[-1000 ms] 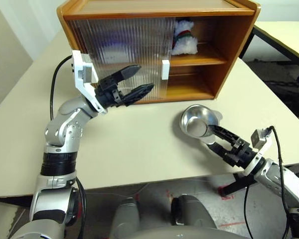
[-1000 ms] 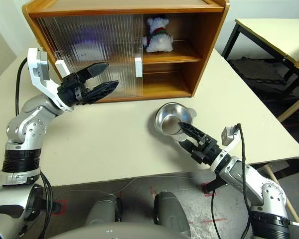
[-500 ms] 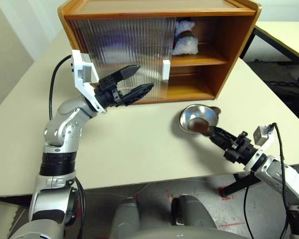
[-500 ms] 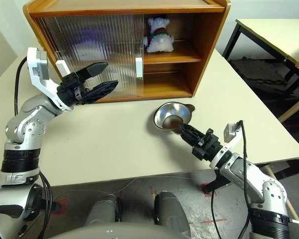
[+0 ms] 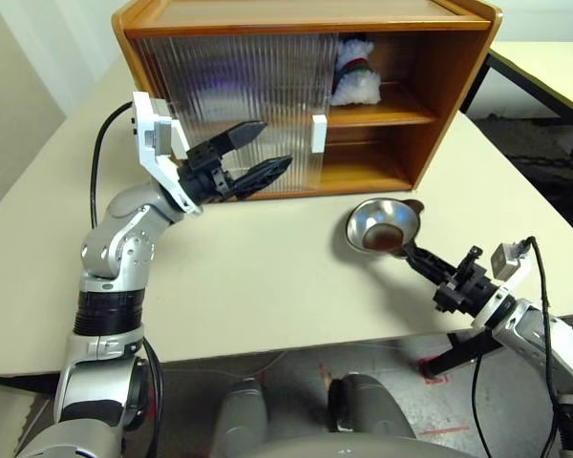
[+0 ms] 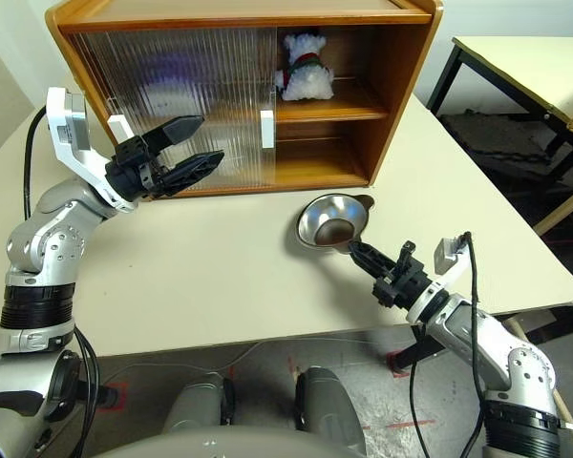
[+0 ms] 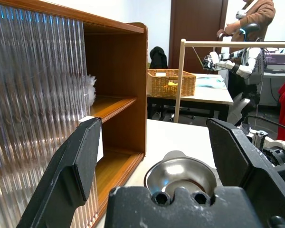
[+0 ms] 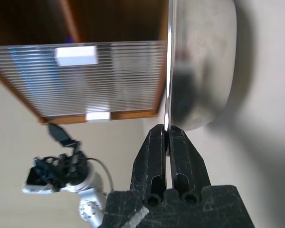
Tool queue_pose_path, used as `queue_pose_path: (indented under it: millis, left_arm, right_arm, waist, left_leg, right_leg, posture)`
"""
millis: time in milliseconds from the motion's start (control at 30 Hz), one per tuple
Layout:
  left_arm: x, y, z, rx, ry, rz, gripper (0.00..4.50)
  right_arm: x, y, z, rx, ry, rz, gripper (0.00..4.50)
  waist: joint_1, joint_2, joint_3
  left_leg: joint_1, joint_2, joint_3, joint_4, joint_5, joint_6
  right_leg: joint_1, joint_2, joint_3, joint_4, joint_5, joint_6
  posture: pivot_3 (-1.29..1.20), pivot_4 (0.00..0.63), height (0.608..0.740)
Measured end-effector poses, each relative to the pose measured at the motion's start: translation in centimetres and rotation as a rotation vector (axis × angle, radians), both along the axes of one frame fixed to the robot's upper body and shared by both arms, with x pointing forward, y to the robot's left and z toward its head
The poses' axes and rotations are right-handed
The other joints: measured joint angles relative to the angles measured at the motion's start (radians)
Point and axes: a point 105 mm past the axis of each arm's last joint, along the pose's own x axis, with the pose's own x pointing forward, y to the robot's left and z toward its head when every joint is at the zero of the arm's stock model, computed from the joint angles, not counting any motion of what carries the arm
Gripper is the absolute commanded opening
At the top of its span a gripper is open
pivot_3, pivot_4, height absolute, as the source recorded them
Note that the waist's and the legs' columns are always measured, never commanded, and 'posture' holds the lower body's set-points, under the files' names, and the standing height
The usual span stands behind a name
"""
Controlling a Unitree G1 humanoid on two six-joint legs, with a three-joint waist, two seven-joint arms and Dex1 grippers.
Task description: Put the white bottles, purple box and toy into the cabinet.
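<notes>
My right gripper [image 6: 356,249] pinches the steel bowl's [image 6: 330,219] rim on the table [image 6: 220,277], my left gripper [image 6: 193,145] hangs wide open before the cabinet [image 6: 363,105] — the toy [image 6: 303,67] sits on its shelf, well apart from both.

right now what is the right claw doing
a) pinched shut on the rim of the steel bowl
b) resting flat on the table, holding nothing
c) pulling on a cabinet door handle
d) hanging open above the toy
a: the right claw has its two black fingers pressed together on the thin rim of the steel bowl, which sits tilted on the table in front of the cabinet.
</notes>
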Motion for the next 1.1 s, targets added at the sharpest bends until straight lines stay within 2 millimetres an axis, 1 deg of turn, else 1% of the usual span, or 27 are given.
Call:
queue_pose_path:
  millis: [100, 200, 267, 333, 433, 500, 633, 667, 767, 867, 967, 1100]
  left_arm:
    - [0.0, -0.1, 0.0, -0.001, 0.001, -0.002, 4.50]
    - [0.0, -0.1, 0.0, -0.001, 0.000, -0.002, 4.50]
    - [0.0, -0.1, 0.0, -0.003, 0.000, -0.004, 4.50]
    - [0.0, -0.1, 0.1, -0.003, -0.001, -0.003, 4.50]
    - [0.0, 0.0, 0.1, -0.002, -0.002, 0.000, 4.50]
    - [0.0, 0.0, 0.2, 0.000, -0.006, 0.002, 4.50]
    - [-0.3, 0.3, 0.7, 0.009, -0.032, 0.012, 4.50]
    - [-0.3, 0.3, 0.8, 0.009, -0.033, 0.016, 4.50]
    - [-0.3, 0.5, 0.6, 0.007, -0.024, 0.029, 4.50]
    - [-0.5, 0.6, 0.3, 0.008, -0.017, 0.040, 4.50]
    - [-0.7, 0.7, 0.7, 0.009, -0.032, 0.047, 4.50]
    - [-0.8, 1.1, 0.4, 0.008, -0.021, 0.072, 4.50]
  right_arm:
    - [0.0, 1.6, 2.1, 0.019, -0.091, 0.024, 0.04]
    - [0.6, 3.2, 4.1, 0.042, -0.154, 0.023, 0.04]
    - [0.9, 4.3, 4.9, 0.055, -0.168, 0.033, 0.04]
    - [1.0, 4.7, 5.0, 0.054, -0.163, 0.032, 0.04]
    - [1.5, 4.5, 4.9, 0.046, -0.149, 0.026, 0.04]
    - [2.2, 3.8, 4.7, 0.030, -0.137, 0.019, 0.04]
    - [3.8, 1.8, 4.2, 0.032, -0.113, -0.022, 0.04]
    - [4.0, 1.6, 4.1, 0.036, -0.113, -0.025, 0.04]
    - [4.8, 1.7, 4.2, 0.061, -0.107, -0.026, 0.04]
    - [5.4, 2.3, 4.7, 0.100, -0.119, -0.026, 0.04]
    - [5.6, 3.0, 4.9, 0.123, -0.126, -0.019, 0.04]
    - [6.2, 3.2, 4.9, 0.153, -0.119, -0.034, 0.04]
  waist:
    - [-0.001, 0.001, 0.000]
    - [-0.001, 0.001, 0.000]
    - [-0.001, 0.001, 0.000]
    - [0.001, 0.001, 0.000]
    - [0.003, 0.001, 0.000]
    - [0.002, 0.001, 0.000]
    - [0.003, 0.001, 0.000]
    - [0.003, 0.001, 0.000]
    - [0.001, 0.001, 0.000]
    - [0.003, 0.001, 0.000]
    - [0.014, 0.001, 0.000]
    - [0.030, 0.001, 0.000]
  left_leg:
    - [0.000, 0.000, 0.000, 0.000, 0.000, 0.000]
    - [0.000, 0.000, 0.000, 0.000, 0.000, 0.000]
    - [0.000, 0.000, 0.000, 0.000, 0.000, 0.000]
    - [0.000, 0.000, 0.000, 0.000, 0.000, 0.000]
    - [-0.001, 0.000, 0.000, 0.000, 0.000, 0.000]
    - [-0.001, 0.000, 0.001, 0.000, 0.000, 0.000]
    - [0.000, 0.000, 0.000, 0.000, 0.000, 0.001]
    - [0.000, 0.000, 0.000, -0.001, 0.000, 0.001]
    - [0.000, 0.000, 0.000, -0.001, 0.002, 0.003]
    - [0.000, 0.001, 0.000, -0.002, 0.002, 0.003]
    - [0.000, 0.001, 0.000, -0.002, 0.002, 0.004]
    - [0.000, 0.001, 0.000, -0.002, 0.002, 0.004]
  right_leg:
    - [0.000, 0.000, 0.000, 0.000, 0.000, 0.000]
    - [0.000, 0.000, 0.000, 0.000, 0.000, 0.000]
    - [0.000, 0.000, 0.000, 0.000, 0.000, 0.000]
    - [0.000, 0.000, 0.000, 0.000, 0.000, 0.000]
    - [0.000, 0.000, 0.000, 0.000, 0.000, 0.000]
    - [0.000, 0.000, 0.000, -0.001, 0.000, 0.000]
    - [0.000, 0.000, 0.000, 0.000, 0.000, 0.000]
    - [0.000, 0.000, 0.000, 0.001, 0.001, 0.002]
    - [0.000, 0.001, 0.000, 0.001, 0.003, 0.005]
    - [-0.001, 0.002, 0.000, 0.001, 0.003, 0.005]
    - [-0.001, 0.001, 0.000, 0.001, 0.003, 0.005]
    - [-0.001, 0.001, 0.000, 0.001, 0.003, 0.005]
  posture:
    - [0.00, 0.000, 0.740]
    - [0.00, 0.000, 0.740]
    - [0.01, 0.000, 0.740]
    - [0.03, 0.000, 0.740]
    - [0.04, 0.000, 0.740]
    - [0.05, 0.000, 0.740]
    - [0.06, 0.000, 0.740]
    - [0.06, 0.000, 0.740]
    - [0.08, 0.000, 0.740]
    - [0.09, 0.000, 0.740]
    - [0.11, 0.000, 0.740]
    - [0.12, 0.000, 0.740]
